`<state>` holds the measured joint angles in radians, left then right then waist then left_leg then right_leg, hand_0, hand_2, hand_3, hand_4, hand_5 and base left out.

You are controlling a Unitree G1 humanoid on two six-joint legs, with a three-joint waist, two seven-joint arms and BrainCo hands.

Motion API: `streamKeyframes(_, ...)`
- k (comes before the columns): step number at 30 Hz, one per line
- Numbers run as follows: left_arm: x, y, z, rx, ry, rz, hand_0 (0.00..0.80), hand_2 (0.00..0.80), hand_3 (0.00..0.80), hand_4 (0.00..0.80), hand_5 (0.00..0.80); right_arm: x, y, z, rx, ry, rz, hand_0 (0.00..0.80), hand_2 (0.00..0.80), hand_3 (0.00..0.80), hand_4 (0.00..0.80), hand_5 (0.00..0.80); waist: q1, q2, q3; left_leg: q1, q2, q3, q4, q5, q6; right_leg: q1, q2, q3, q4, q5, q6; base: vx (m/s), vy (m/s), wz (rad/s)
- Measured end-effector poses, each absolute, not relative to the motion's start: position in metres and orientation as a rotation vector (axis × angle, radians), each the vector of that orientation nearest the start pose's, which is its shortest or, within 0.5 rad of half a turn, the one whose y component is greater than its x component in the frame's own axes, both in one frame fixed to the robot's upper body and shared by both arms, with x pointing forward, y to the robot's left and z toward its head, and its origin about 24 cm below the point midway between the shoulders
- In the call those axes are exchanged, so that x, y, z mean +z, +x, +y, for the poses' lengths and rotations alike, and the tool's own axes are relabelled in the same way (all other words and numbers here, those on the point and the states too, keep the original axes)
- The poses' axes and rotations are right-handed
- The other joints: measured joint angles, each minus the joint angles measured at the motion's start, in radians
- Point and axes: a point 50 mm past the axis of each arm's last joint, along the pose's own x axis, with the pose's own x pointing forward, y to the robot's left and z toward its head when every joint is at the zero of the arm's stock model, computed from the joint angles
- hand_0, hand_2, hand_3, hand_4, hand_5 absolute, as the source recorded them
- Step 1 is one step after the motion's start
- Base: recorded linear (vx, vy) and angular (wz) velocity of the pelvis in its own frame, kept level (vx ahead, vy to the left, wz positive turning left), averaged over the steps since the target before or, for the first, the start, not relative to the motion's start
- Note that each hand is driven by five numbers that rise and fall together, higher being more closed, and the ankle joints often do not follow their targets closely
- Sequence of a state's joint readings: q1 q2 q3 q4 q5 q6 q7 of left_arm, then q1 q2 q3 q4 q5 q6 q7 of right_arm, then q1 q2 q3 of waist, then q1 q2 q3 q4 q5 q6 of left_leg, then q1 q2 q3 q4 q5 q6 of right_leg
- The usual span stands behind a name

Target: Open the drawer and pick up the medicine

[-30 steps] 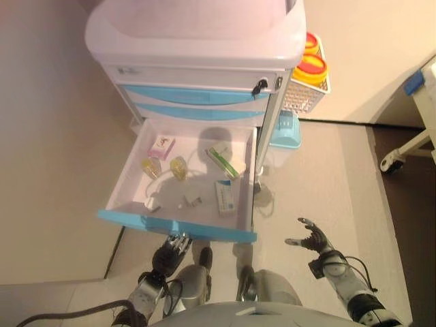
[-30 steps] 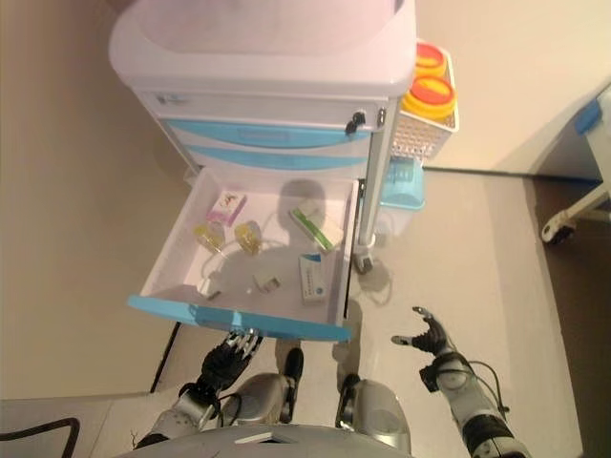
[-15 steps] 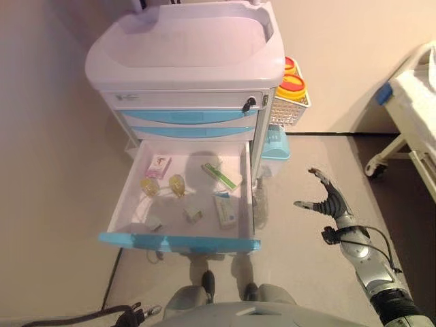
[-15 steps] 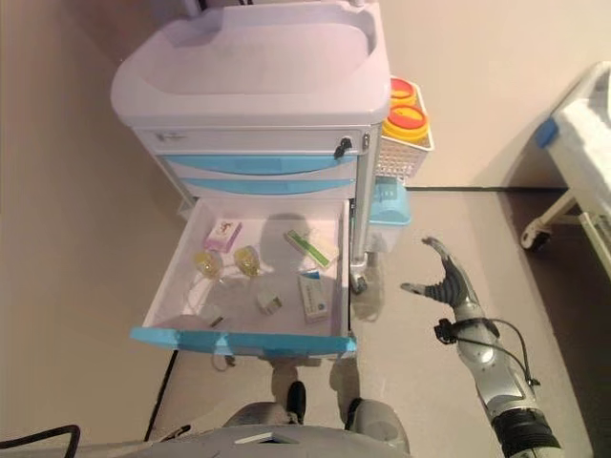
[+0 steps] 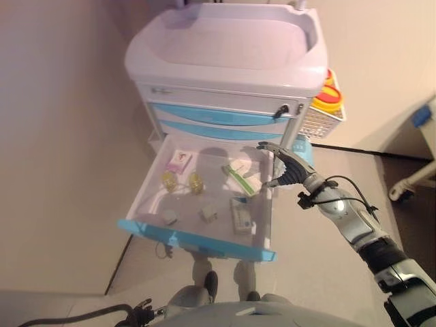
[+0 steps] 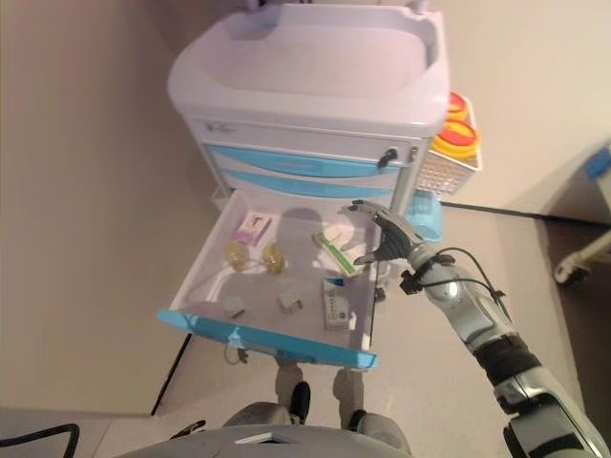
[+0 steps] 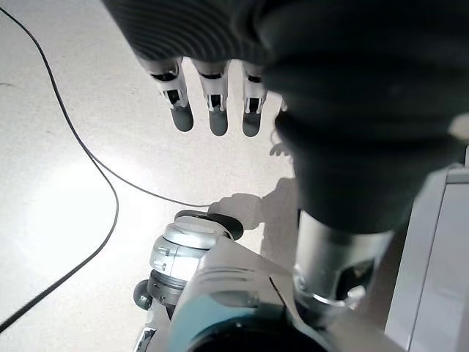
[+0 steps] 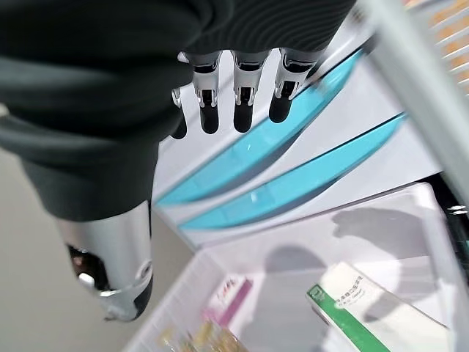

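We saw the right robot hand [image 5: 285, 167], fingers relaxed and empty, above the open white blue-fronted drawer [image 5: 197, 240]; it should descend straight onto the green-and-white medicine box [image 5: 240, 176] inside.

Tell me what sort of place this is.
Probably a hospital or clinic room: a white wheeled medical cart with blue-fronted drawers, small medicine boxes and vials in its open bottom drawer, and yellow red-lidded containers in a side basket.

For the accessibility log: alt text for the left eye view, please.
The robot's open right hand reaches over the right rim of a pulled-out blue-fronted drawer holding small medicine boxes, under a white cart.
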<state>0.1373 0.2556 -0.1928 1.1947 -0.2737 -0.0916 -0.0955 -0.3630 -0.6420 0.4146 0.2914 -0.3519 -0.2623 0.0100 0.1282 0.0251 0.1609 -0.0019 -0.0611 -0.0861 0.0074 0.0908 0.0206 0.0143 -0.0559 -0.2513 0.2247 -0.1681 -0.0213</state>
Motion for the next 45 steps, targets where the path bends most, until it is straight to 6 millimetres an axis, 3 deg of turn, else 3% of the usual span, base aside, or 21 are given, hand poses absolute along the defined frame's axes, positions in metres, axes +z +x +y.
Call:
streamKeyframes(4, -0.168, 0.039, 0.222, -0.022, 0.099, 1.273, 0.0, 0.0, 0.0, 0.0, 0.0, 0.074, 0.314, -0.175, 0.432, -1.135, -0.205, 0.0, 0.0, 0.0, 0.0, 0.0, 0.021, -0.003, 0.005, -0.001, -0.005, -0.034, -0.009, 0.008, 0.001, 0.019, -0.001, -0.032, -0.02, 0.0, 0.0, -0.001, 0.033, 0.32)
streamKeyframes(12, -0.168, 0.037, 0.223, -0.02, 0.099, 1.291, 0.0, 0.0, 0.0, 0.0, 0.0, 0.07, 0.332, -0.149, 0.45, -1.172, -0.164, 0.0, 0.0, 0.0, 0.0, 0.0, 0.09, -0.019, 0.04, -0.005, -0.012, -0.077, -0.015, 0.014, -0.001, 0.041, 0.0, -0.064, -0.041, 0.0, 0.001, 0.022, 0.026, 0.16)
streamKeyframes(26, -0.163, 0.061, 0.228, -0.03, 0.124, 1.206, 0.0, 0.0, 0.0, 0.0, 0.0, 0.061, 0.354, -0.149, 0.463, -1.341, -0.052, 0.0, 0.0, 0.0, 0.0, 0.0, 0.198, -0.019, 0.076, -0.033, -0.036, -0.181, -0.015, 0.029, -0.009, 0.061, 0.001, -0.103, -0.071, -0.005, 0.008, 0.006, 0.015, 0.23)
streamKeyframes(36, -0.162, 0.062, 0.231, -0.027, 0.132, 1.202, 0.0, 0.0, 0.0, 0.0, 0.0, 0.05, 0.357, -0.15, 0.493, -1.386, 0.006, 0.0, 0.0, 0.0, 0.0, 0.0, 0.238, -0.025, 0.085, -0.049, -0.046, -0.215, -0.015, 0.031, -0.01, 0.064, -0.001, -0.138, -0.086, -0.004, 0.012, 0.031, 0.005, 0.1)
streamKeyframes(45, -0.162, 0.062, 0.232, -0.027, 0.133, 1.2, 0.0, 0.0, 0.0, 0.0, 0.0, 0.044, 0.356, -0.15, 0.504, -1.418, 0.028, 0.0, 0.0, 0.0, 0.0, 0.0, 0.248, -0.035, 0.093, -0.059, -0.048, -0.231, -0.014, 0.033, -0.014, 0.064, 0.001, -0.149, -0.091, -0.004, 0.012, 0.015, -0.002, 0.05)
